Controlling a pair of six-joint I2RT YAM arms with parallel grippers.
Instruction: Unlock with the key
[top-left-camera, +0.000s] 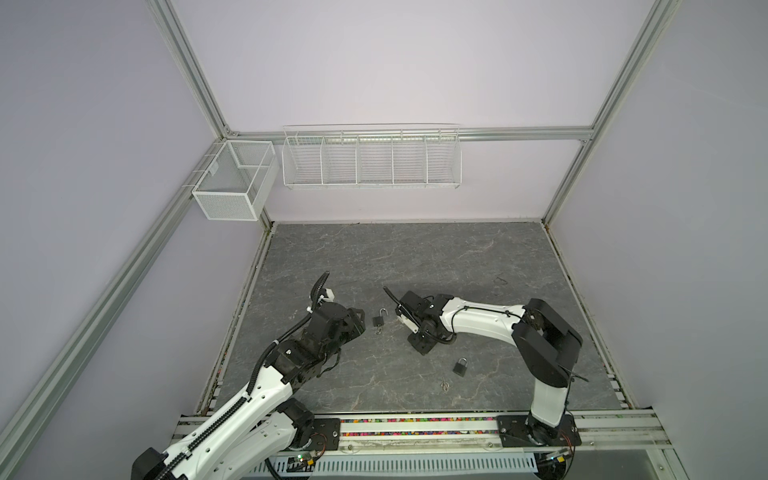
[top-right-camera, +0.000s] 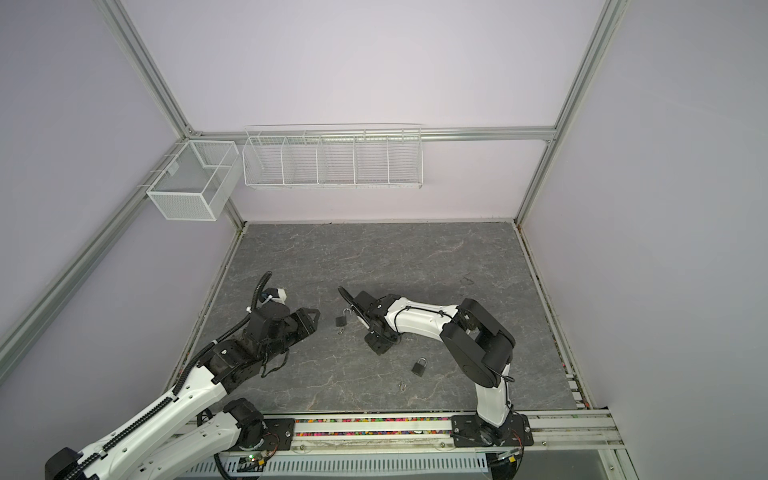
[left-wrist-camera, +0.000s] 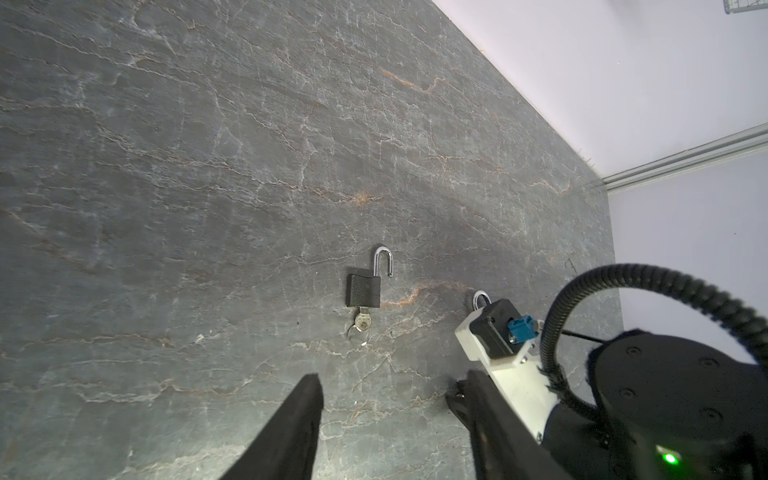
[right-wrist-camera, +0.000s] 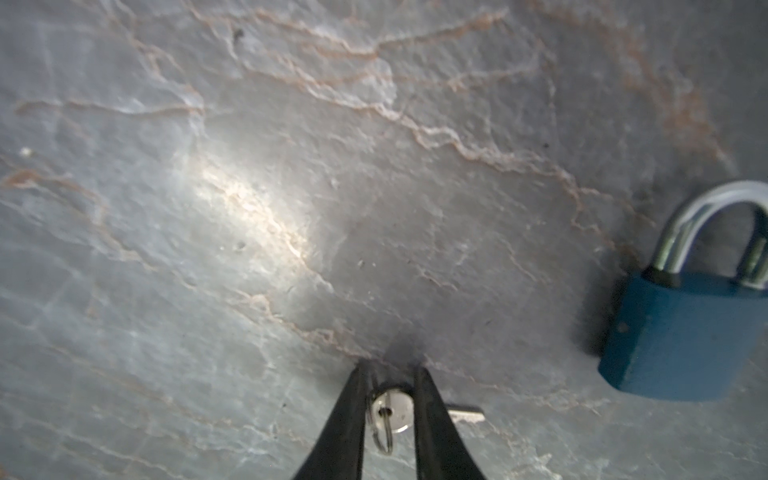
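A silver key (right-wrist-camera: 395, 409) with a ring lies on the grey table, and my right gripper (right-wrist-camera: 391, 368) is closing on its round head, fingers on both sides. Beside it lies a blue padlock (right-wrist-camera: 681, 336) with its shackle closed, which is hidden under my right arm in both top views (top-left-camera: 461, 367) (top-right-camera: 419, 367). In both top views the right gripper (top-left-camera: 422, 347) points down and hides that key. Further left lies a black padlock (left-wrist-camera: 363, 290) (top-left-camera: 377, 321) with its shackle sprung open and a key (left-wrist-camera: 363, 321) in its base. My left gripper (left-wrist-camera: 390, 376) (top-left-camera: 359, 322) stands open and empty, short of it.
A loose key ring (top-left-camera: 445, 384) lies near another closed padlock, a dark one. A small dark item (top-left-camera: 501, 281) sits at mid right. A white wire rack (top-left-camera: 372, 158) and a mesh box (top-left-camera: 232, 183) hang on the walls. A rail (top-left-camera: 415, 428) runs along the front edge.
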